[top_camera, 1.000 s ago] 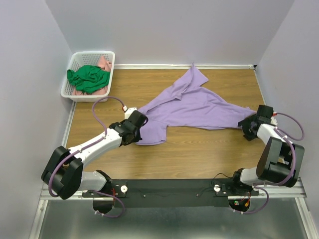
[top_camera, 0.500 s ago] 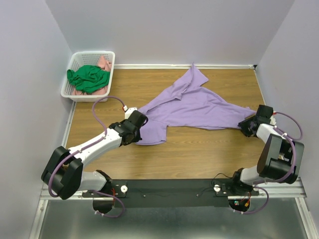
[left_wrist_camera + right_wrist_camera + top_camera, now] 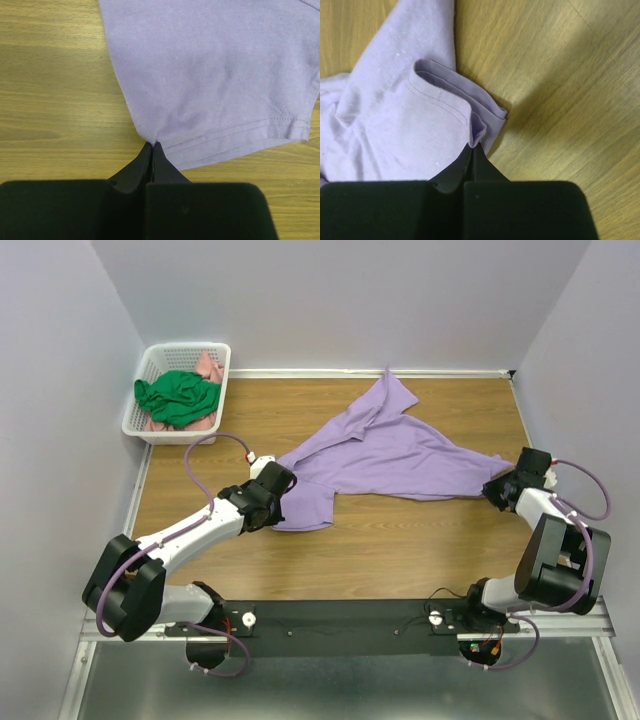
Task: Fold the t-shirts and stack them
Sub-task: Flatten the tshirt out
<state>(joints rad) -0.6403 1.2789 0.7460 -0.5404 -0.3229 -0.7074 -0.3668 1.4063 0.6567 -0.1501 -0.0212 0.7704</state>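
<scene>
Holding a green t-shirt [image 3: 178, 398] and a pink t-shirt [image 3: 209, 367] bundled in the white basket [image 3: 172, 437] at ten o'clock; pinching the lavender t-shirt [image 3: 390, 455] by a hem corner at nine o'clock, left gripper [image 3: 151, 146] fully closed on cloth; sprawling crumpled across the table [image 3: 400, 540]; nipping its folded hem at three o'clock, right gripper [image 3: 472, 148] likewise closed tight on cloth.

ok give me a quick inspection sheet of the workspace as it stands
surface: wooden table, flat
job's things: lavender t-shirt spread crumpled mid-table, unfolded; green t-shirt and pink t-shirt bunched in the white basket, far left corner
clutter: nothing seen
grippers: left gripper shut on the lavender t-shirt's hem corner; right gripper shut on its hemmed edge at the right
cables: purple cable loops off each arm
surroundings: plain pale walls on three sides
</scene>
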